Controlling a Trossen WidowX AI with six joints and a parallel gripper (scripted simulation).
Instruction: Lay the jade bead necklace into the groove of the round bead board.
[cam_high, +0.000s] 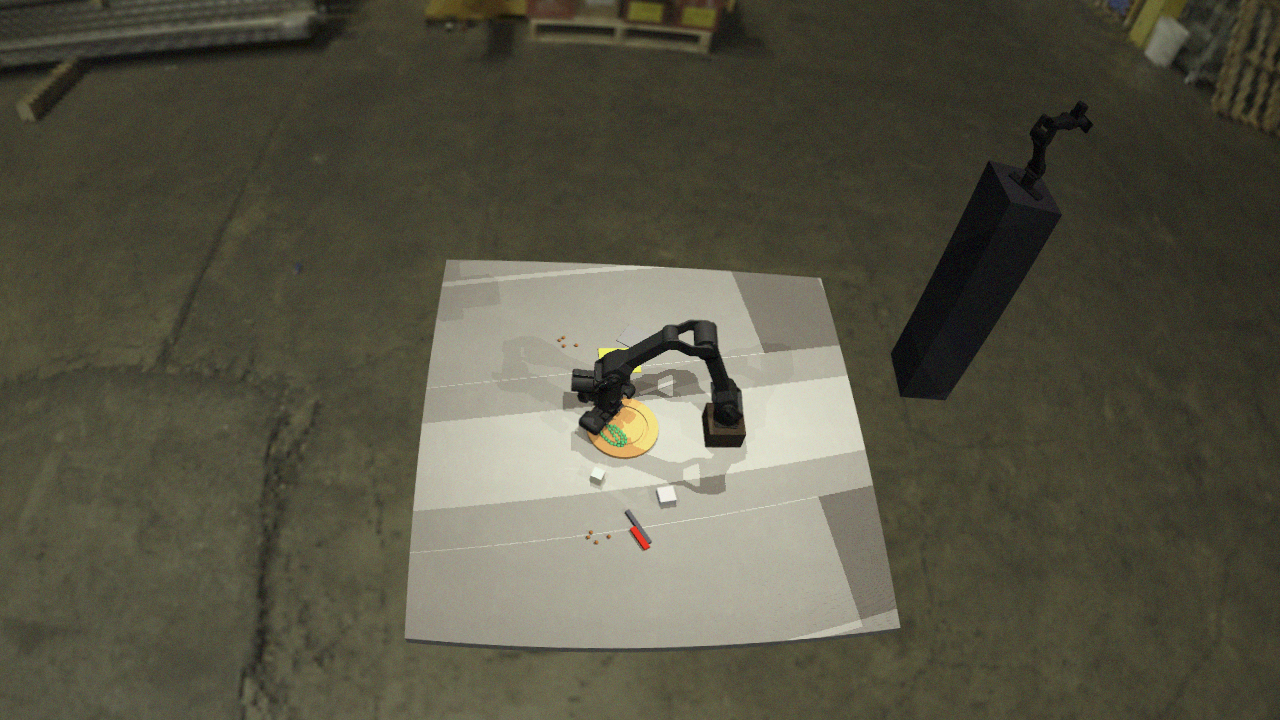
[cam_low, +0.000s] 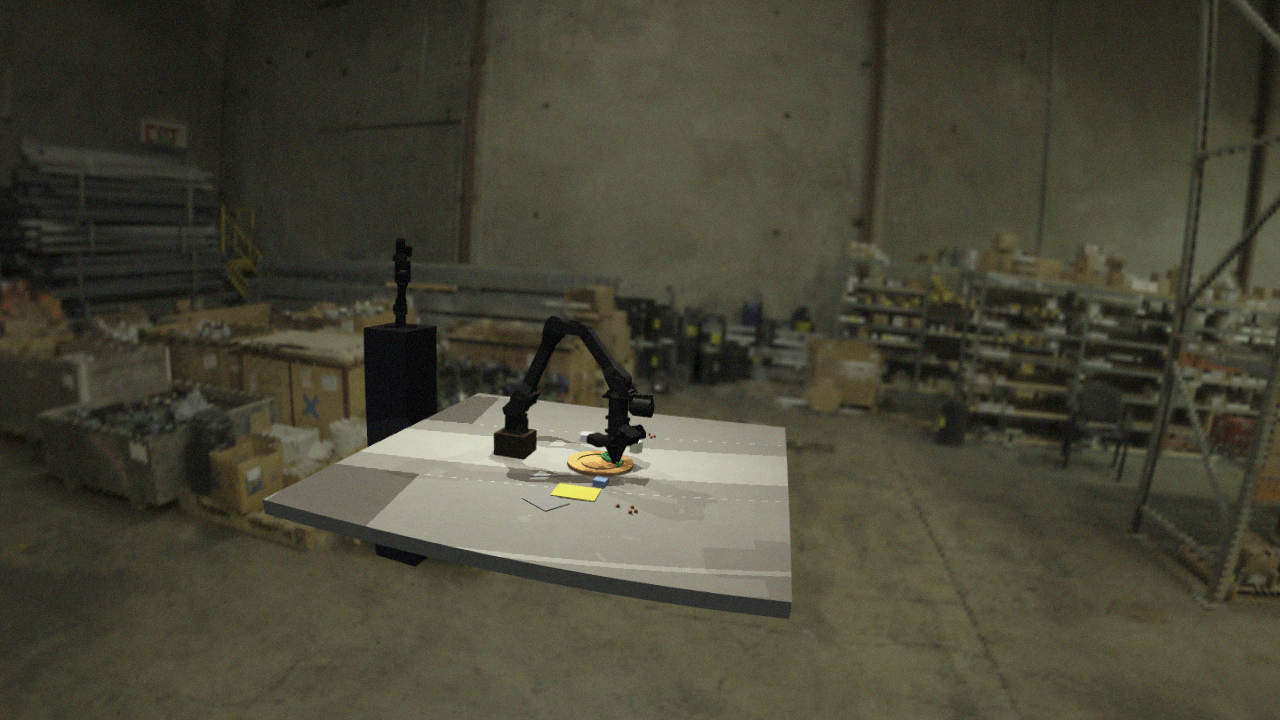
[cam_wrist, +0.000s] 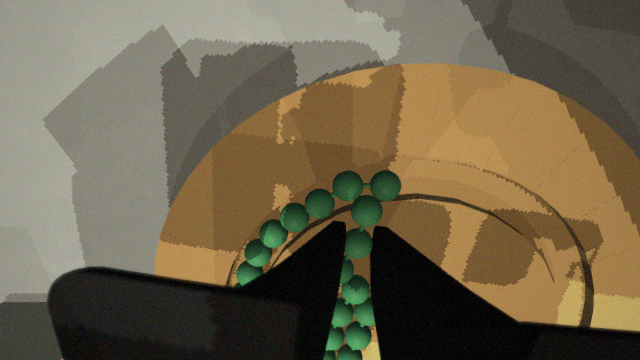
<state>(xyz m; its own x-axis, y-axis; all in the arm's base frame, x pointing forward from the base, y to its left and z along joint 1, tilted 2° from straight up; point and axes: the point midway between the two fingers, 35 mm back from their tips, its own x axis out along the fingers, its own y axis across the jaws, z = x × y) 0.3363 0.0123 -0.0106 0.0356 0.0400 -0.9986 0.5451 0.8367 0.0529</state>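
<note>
The jade bead necklace (cam_wrist: 320, 204) (cam_high: 614, 437) is a string of green beads lying bunched on the left part of the round wooden bead board (cam_wrist: 450, 130) (cam_high: 640, 434) (cam_low: 590, 465). Part of it curves along the board's dark circular groove (cam_wrist: 500, 210), and the rest is doubled back inward. My gripper (cam_wrist: 357, 236) (cam_high: 594, 420) is down on the board and shut on a strand of the necklace, with a bead showing between the black fingertips. More beads run back between the fingers toward the camera.
On the grey table (cam_high: 537, 582) lie two small white cubes (cam_high: 597, 478) (cam_high: 665, 495), a red and grey tool (cam_high: 638, 531), loose brown beads (cam_high: 597, 537) (cam_high: 563, 340), and a yellow sheet (cam_low: 575, 491) behind the arm. The arm's base (cam_high: 724, 426) stands right of the board. A dark pillar (cam_high: 975, 277) stands off the table.
</note>
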